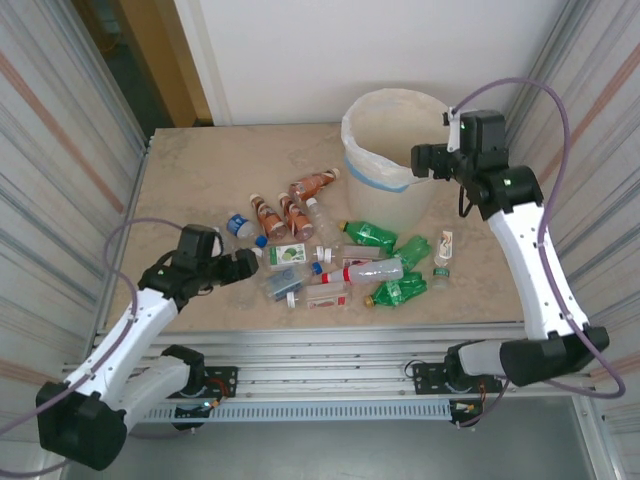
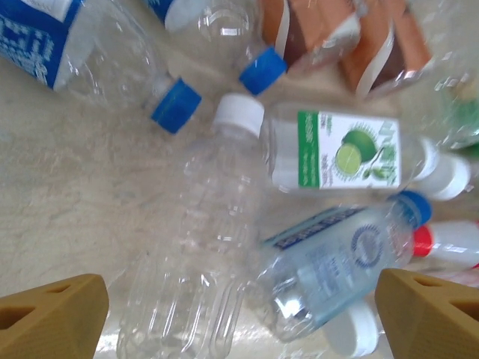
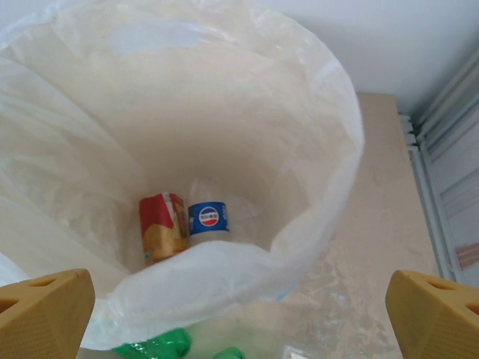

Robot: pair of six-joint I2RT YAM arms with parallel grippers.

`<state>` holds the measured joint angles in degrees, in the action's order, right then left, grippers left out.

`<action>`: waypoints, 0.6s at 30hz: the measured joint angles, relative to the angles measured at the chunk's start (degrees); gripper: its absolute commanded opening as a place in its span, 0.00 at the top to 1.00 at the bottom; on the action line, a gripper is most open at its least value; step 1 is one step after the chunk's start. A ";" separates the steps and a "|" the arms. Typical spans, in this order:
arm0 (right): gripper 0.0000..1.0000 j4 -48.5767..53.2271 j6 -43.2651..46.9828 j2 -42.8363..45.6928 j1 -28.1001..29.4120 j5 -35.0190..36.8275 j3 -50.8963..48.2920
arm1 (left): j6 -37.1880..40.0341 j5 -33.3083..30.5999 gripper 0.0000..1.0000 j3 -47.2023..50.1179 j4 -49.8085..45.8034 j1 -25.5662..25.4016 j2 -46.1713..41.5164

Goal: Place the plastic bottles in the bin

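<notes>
Several plastic bottles (image 1: 330, 255) lie in a pile on the table's middle: brown-labelled, green and clear ones. My left gripper (image 1: 243, 265) hovers open at the pile's left edge. Between its fingers (image 2: 52, 314) lie a clear white-capped bottle (image 2: 202, 247) and a blue-labelled bottle (image 2: 337, 262), neither gripped. A lime-labelled bottle (image 2: 337, 153) lies just beyond. The cream bin (image 1: 400, 200) stands at the back right. My right gripper (image 1: 425, 158) is open over the bin's right rim, with nothing in it. Inside the bin (image 3: 314, 112) rest a red-and-yellow-labelled bottle (image 3: 161, 228) and a blue-labelled one (image 3: 208, 218).
Corrugated walls close in both sides of the table (image 1: 200, 180). Metal rails (image 1: 350, 345) run along the front edge. A small white flattened item (image 1: 443, 250) lies right of the pile. Green bottles (image 3: 153, 345) sit just outside the bin's near wall.
</notes>
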<state>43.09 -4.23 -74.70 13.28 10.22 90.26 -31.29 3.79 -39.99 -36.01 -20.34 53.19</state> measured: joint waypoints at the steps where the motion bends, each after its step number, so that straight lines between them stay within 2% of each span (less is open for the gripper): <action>1: 0.02 -1.25 -0.66 1.40 0.00 0.81 -1.92 | 0.22 -1.36 0.11 -0.44 -1.01 -1.55 1.16; 6: 0.02 -4.98 -3.63 6.29 0.00 3.50 -8.85 | 1.14 -5.51 0.12 -1.38 -3.54 -5.88 6.97; 18: 0.02 -9.68 -8.20 10.12 0.00 4.59 -15.30 | 2.58 -9.81 0.16 -2.27 -4.42 -6.03 16.37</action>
<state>33.41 -12.43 -64.58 13.28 14.81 74.96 -28.71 -6.02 -42.26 -40.42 -26.37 69.56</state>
